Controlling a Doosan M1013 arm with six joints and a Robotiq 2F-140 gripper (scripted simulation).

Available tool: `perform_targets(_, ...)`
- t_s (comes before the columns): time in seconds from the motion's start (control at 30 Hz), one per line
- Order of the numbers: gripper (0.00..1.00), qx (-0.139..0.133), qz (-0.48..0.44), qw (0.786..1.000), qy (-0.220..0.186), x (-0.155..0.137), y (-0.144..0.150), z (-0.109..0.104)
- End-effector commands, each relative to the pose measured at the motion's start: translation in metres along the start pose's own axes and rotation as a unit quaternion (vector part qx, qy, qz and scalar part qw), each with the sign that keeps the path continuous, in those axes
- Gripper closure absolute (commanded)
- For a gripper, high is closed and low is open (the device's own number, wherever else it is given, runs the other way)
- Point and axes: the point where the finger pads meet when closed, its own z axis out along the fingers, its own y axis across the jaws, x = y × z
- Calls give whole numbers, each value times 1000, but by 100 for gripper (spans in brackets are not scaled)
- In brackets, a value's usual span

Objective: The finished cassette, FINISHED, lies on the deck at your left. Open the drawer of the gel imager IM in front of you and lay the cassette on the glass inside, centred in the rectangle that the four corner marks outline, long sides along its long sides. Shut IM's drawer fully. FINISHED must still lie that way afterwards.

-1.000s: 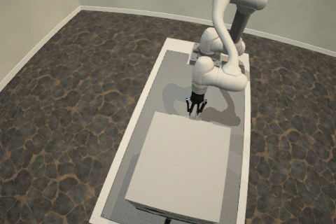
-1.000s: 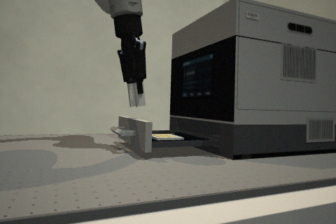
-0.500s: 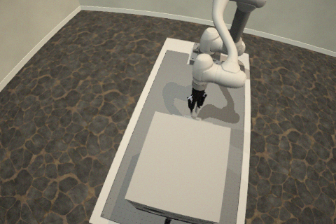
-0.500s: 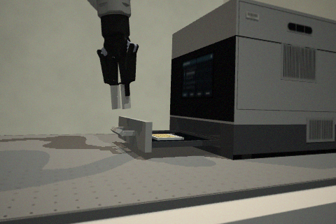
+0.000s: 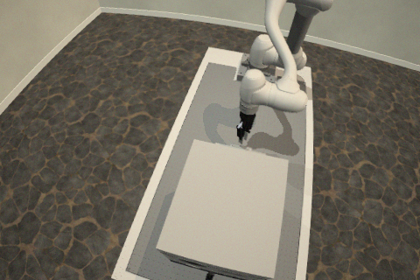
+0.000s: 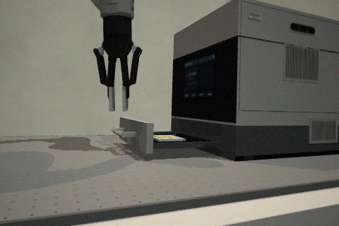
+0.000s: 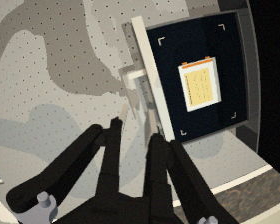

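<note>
The gel imager IM (image 6: 261,78) (image 5: 227,206) is a big grey box on the deck. Its drawer (image 6: 183,142) stands pulled out, with the front panel (image 6: 138,138) and handle (image 6: 121,133) facing my gripper. The cassette FINISHED (image 7: 199,83), yellow with a white rim, lies on the dark glass inside the four corner marks, about centred, long sides along the rectangle's long sides. It also shows in the exterior view (image 6: 169,137). My gripper (image 6: 118,104) hangs above the deck, just outside and above the drawer handle (image 7: 134,86). Its fingers stand close together with a small gap and hold nothing.
The imager fills the near half of the deck. The arm's base (image 5: 271,59) stands at the far end. The white deck rim (image 5: 175,131) runs along both long sides.
</note>
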Motion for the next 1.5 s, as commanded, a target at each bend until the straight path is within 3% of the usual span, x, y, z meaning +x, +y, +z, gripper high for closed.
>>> perform_targets(0.0, 73, 8, -73, 997, -4, 1, 2, -1)
perform_targets(0.47, 73, 24, -258, 966, -20, 1, 2, -1)
perform_targets(1.47, 73, 24, -258, 966, -20, 1, 2, -1)
